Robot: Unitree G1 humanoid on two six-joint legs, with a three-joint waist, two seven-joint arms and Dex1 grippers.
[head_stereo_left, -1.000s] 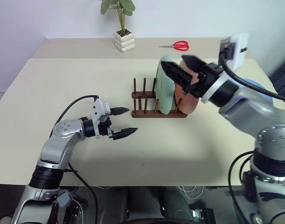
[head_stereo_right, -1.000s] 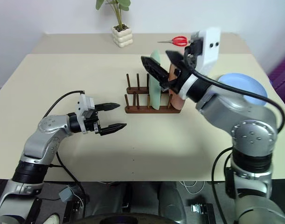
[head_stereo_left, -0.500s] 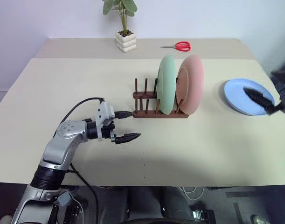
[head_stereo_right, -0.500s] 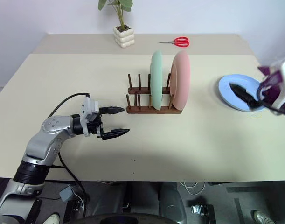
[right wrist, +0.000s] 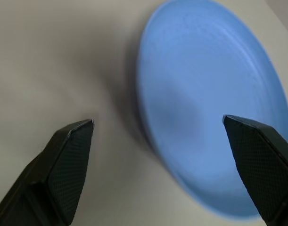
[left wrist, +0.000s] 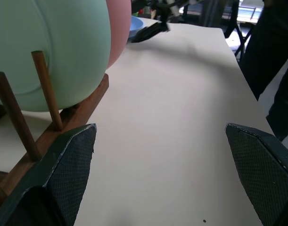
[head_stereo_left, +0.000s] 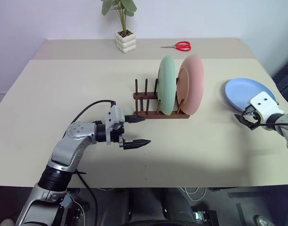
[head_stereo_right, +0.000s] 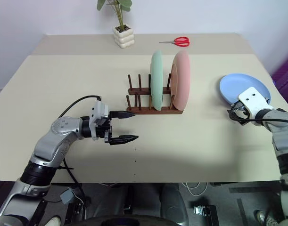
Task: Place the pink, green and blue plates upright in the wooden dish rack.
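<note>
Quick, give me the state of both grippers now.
Left gripper: open, empty, beside the wooden dish rack.
Right gripper: open, empty, at the blue plate lying flat.

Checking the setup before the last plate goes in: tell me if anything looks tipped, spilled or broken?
Nothing stands out. The green plate and pink plate stand upright in the rack, side by side. The blue plate lies flat on the table, whole, with the open right gripper at its near edge.
</note>
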